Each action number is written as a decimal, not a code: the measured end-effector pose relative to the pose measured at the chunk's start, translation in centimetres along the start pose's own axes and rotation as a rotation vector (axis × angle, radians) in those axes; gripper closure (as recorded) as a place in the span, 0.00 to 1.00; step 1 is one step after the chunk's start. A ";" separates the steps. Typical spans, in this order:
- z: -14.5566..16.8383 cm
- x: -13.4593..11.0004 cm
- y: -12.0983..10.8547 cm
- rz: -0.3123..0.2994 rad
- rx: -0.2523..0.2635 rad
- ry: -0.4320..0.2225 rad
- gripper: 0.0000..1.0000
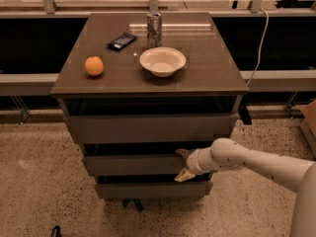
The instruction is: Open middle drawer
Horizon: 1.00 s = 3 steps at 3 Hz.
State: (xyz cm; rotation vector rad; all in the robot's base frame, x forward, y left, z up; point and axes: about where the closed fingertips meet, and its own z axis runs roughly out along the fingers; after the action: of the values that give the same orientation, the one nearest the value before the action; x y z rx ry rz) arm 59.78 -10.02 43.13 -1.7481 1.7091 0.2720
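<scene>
Looking through the single camera view, we see the gripper [181,165] low at the front of a grey cabinet [66,107], at the right part of the middle drawer [131,165]. Its tan fingers [181,153] straddle that drawer's flat front panel, one at the top edge and one at the bottom edge, with the panel between them. The white arm [256,162] reaches in from the lower right corner.

We find the middle drawer second in a stack of three grey fronts. The taller top drawer [148,128] sits above it and the slim bottom drawer [148,189] below. A dark gap shows above each front, and we cannot see inside any of them.

On the cabinet's brown top [207,68] we see a white bowl [148,65] near the middle, showing its pale inner surface. A metal can [154,22] stands upright just behind the bowl. A dark flat packet [122,41] lies to the left of the can, and an orange [94,65] rests near the left edge, well apart from the bowl.

Around the cabinet we see a speckled floor [34,191]. Behind it a pale ledge [276,78] runs across the view, a thin cable [259,38] hangs down on the right, and a cardboard box [310,120] shows at the right edge.
</scene>
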 end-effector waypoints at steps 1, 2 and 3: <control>-1.1 -1.5 1.9 -0.036 -0.046 -0.043 0.25; -3.9 -3.3 5.3 -0.039 -0.080 -0.090 0.25; -6.9 -4.0 8.5 -0.015 -0.093 -0.089 0.25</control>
State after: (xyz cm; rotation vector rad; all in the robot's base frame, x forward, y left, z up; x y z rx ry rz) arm 49.15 -10.14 47.99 -1.7867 1.6424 0.4225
